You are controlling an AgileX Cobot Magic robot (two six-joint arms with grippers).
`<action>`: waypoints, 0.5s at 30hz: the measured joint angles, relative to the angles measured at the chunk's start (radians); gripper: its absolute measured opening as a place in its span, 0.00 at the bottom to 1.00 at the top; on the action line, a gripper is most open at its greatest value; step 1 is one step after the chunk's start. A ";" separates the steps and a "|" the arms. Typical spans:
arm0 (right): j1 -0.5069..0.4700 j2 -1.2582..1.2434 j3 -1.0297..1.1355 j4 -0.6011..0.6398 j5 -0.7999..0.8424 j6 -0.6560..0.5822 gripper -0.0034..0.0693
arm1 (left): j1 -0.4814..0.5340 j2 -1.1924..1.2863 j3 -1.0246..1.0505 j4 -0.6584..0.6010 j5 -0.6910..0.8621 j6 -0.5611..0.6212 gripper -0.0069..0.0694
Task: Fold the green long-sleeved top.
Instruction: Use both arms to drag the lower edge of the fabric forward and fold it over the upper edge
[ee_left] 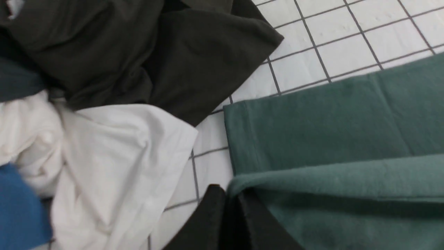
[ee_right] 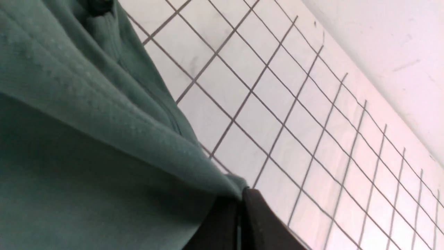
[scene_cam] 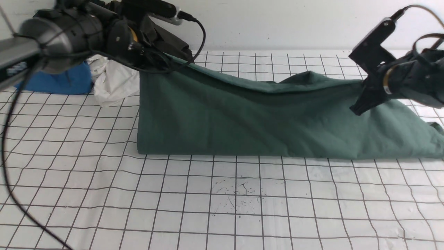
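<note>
The green long-sleeved top hangs as a long folded sheet between my two grippers, and its lower fold rests on the gridded table. My left gripper is shut on the top's upper left corner, raised above the table. The left wrist view shows its black fingers pinched on the green edge. My right gripper is shut on the top's upper edge, well in from the right end, held lower. The right wrist view shows its fingers clamped on the green fabric. No logo, neck or cuffs show.
A pile of other clothes lies at the back left, close to my left gripper: a blue one, a white one and a dark olive-brown one. A white wall bounds the table's far edge.
</note>
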 joint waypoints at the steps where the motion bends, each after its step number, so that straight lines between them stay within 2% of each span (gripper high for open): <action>1: 0.000 0.045 -0.044 -0.001 0.015 0.000 0.07 | 0.000 0.061 -0.065 0.000 0.018 -0.002 0.14; 7: 0.000 0.205 -0.248 0.026 0.154 0.035 0.23 | 0.000 0.354 -0.445 0.000 0.231 -0.037 0.38; 8: 0.000 0.207 -0.248 0.029 0.159 0.038 0.23 | 0.000 0.360 -0.456 0.000 0.239 -0.037 0.39; 9: 0.000 0.211 -0.286 0.062 0.210 0.078 0.27 | 0.000 0.399 -0.535 -0.001 0.307 -0.042 0.46; 12: 0.001 0.207 -0.343 0.152 0.307 0.116 0.29 | 0.000 0.407 -0.611 0.000 0.379 -0.041 0.53; 15: 0.009 0.194 -0.390 0.279 0.371 0.049 0.27 | 0.000 0.393 -0.650 0.000 0.406 -0.033 0.54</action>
